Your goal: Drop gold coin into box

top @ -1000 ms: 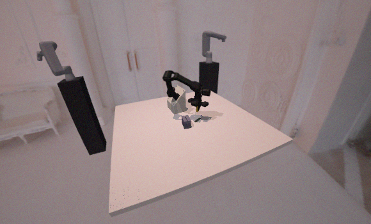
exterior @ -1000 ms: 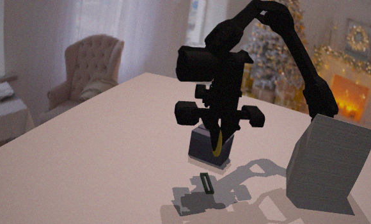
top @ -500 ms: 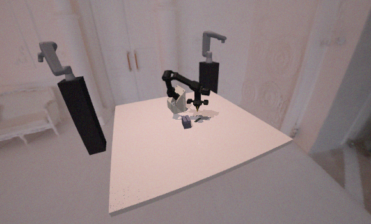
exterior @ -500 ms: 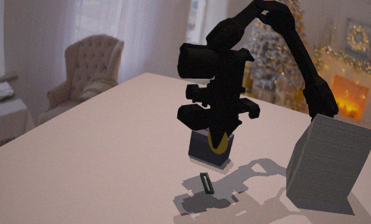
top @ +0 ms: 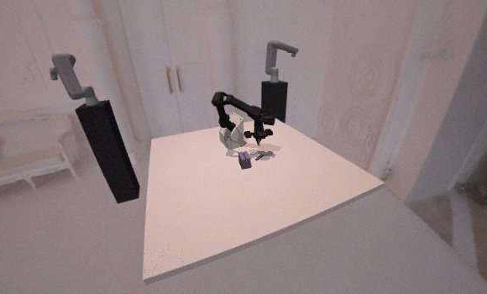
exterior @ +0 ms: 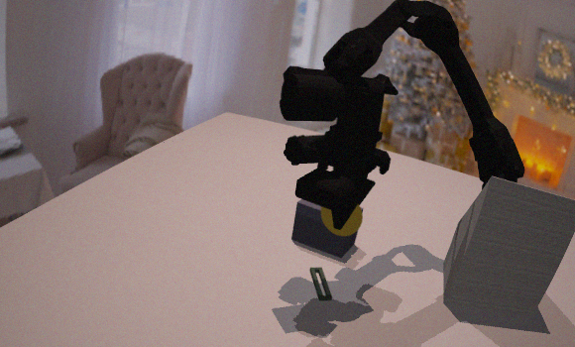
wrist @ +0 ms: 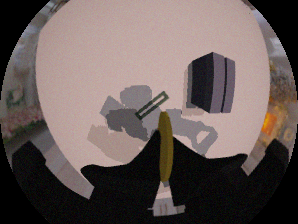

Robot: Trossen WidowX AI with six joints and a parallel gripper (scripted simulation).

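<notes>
My gripper (top: 259, 141) (exterior: 339, 224) (wrist: 160, 133) is shut on the gold coin (top: 259, 144) (exterior: 354, 222) (wrist: 166, 155), held upright in the air; the wrist view shows it edge-on. The dark-green holder (exterior: 324, 297) (wrist: 139, 115) lies on the table, empty. The closed grey box (top: 245, 162) (exterior: 310, 227) (wrist: 202, 82) stands on the table, to the right and ahead in the wrist view. Its lid slot (wrist: 226, 85) runs roughly parallel to the coin there. The coin is not over the box; it only overlaps it in the exterior view.
A large grey angular block (top: 236, 132) (exterior: 515, 253) stands beside the arm's base. The arm's shadow falls across the table (top: 217, 210) (exterior: 153, 238) around the holder. Two grey arms on black pedestals (top: 110, 155) (top: 274, 98) stand beyond the table's edges.
</notes>
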